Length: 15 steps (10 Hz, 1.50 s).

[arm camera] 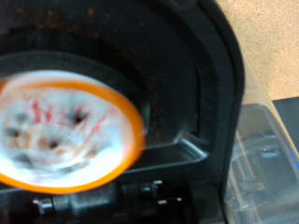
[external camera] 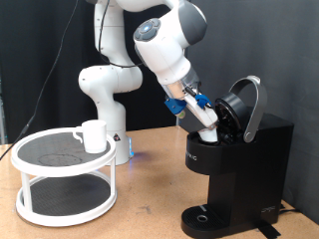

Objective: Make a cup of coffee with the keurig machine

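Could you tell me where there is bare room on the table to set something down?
Bare tabletop lies between the white wire stand and the keurig machine, and along the exterior view's bottom edge. The stand's upper tier is open beside the cup. It is crowded at the machine's open lid, where the hand reaches in.

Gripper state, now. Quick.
Gripper: at the open lid of the keurig machine; fingers hidden, so open or closed cannot be told. The wrist view shows an orange-rimmed pod close up at the brewer; a grasp isn't visible.
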{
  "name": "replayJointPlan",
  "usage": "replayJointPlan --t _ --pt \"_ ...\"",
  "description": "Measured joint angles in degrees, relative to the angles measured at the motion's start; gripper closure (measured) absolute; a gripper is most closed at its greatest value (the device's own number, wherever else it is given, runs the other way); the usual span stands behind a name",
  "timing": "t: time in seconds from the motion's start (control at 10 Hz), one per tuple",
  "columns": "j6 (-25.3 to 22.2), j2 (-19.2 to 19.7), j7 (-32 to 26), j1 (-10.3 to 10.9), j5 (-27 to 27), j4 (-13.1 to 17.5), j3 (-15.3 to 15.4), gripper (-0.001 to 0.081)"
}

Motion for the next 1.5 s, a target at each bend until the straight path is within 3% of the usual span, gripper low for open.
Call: replayJointPlan --t 0.3,0.7,0.9,1.1,1.5 --pt "1.2 0.9 -0.4 -0.1 0.2 0.0 -0.1 0.0072" --pt "2.1 -2.2 -10.0 -0.6 7.6 -1.0 -1.5 0.0072" --pt "2.1 -2.1 -9.7 -0.6 8.1 -1.1 -1.4 0.0072" --pt "1.4 -2.8 -10.3 -0.6 12.8 -0.4 -1.8 0.0072" --pt "-0.6 -6.6 -9.5 -0.6 17.2 2.6 -2.3 0.0072"
